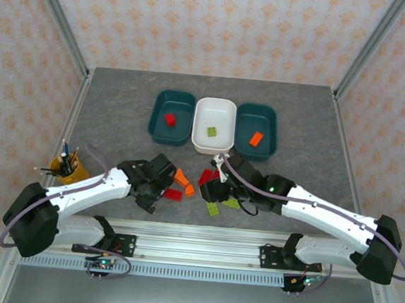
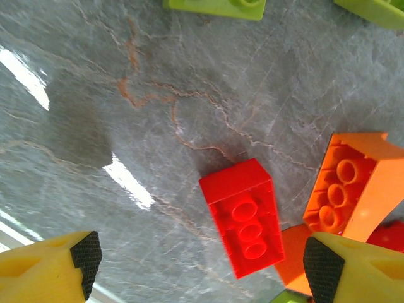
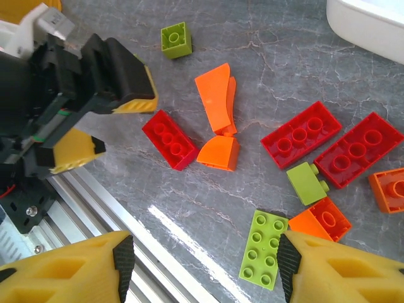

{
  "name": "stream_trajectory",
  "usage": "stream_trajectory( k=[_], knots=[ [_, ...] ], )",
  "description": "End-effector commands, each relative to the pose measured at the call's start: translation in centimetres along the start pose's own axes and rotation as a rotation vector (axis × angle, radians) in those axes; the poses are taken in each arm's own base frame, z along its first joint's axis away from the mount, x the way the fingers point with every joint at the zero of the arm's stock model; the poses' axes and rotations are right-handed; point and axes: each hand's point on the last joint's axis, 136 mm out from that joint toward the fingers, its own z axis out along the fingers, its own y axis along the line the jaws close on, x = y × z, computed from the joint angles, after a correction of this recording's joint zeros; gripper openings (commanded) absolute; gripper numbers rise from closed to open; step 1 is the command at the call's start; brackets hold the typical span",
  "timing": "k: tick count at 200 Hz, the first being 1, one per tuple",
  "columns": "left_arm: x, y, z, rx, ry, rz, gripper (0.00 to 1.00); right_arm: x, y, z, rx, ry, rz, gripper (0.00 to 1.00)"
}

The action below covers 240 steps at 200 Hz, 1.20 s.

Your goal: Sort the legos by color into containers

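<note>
Jaws of left claw [image 2: 203, 264] spread wide, nothing held. A red brick [image 2: 245, 214] lies flat on the surface btwn its yellow fingers [image 2: 47, 268], underside up. An orange curved brick [image 2: 350, 186] sits just beside it, close to the other finger and crowding that side. Right claw [image 3: 205, 259] likewise released and empty, above the loose pile, w/ a long green brick [image 3: 264, 249] near one pad.

Counts:
- Loose in right wrist view: 3 red, 3 green, approx 4 orange (two overlap, so unsure).
- Tubs: 3 in a row at the far side.
- Left teal tub [image 1: 175, 94] holds 1 red piece [image 1: 169, 119].
- White tub [image 1: 223, 114] holds 1 green piece [image 1: 211, 131].
- Right teal tub [image 1: 259, 116] holds 1 orange piece [image 1: 256, 138].

Surface [image 1: 120, 116] is grey w/ marble veins. Walls are peach-patterned w/ metal frame posts at the corners. Yellow cup of pens [image 1: 68, 169] stands at the left, near the left arm.
</note>
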Motion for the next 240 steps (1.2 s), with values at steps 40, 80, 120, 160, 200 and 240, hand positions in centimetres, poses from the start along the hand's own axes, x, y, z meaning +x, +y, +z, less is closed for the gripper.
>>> stream_trajectory(
  k=[40, 80, 120, 160, 200, 240],
  knots=[
    [1.3, -2.6, 2.3, 0.003, 0.007, -0.123, 0.84, -0.4, 0.1, -1.1, -0.005, -0.044, -0.004, 0.63],
    [1.8, -2.2, 3.8, -0.048, 0.007, -0.131, 0.69, -0.3, 0.0, -1.0, -0.002, -0.041, -0.006, 0.63],
    [1.4, -2.1, 4.5, -0.061, -0.020, -0.138, 0.48, -0.3, -0.1, -0.9, 0.001, -0.042, 0.010, 0.63],
    [1.2, -1.5, 4.7, -0.107, -0.044, -0.106, 0.31, -0.2, -0.2, -0.9, 0.010, -0.043, 0.019, 0.63],
    [-0.9, -3.4, -1.3, -0.045, -0.166, 0.021, 0.26, -1.3, -0.6, -1.9, 0.040, -0.085, 0.029, 0.63],
    [-5.0, -8.5, -8.0, 0.014, -0.289, 0.234, 0.25, -4.2, -2.1, -4.0, 0.126, -0.244, 0.105, 0.63]
  ],
)
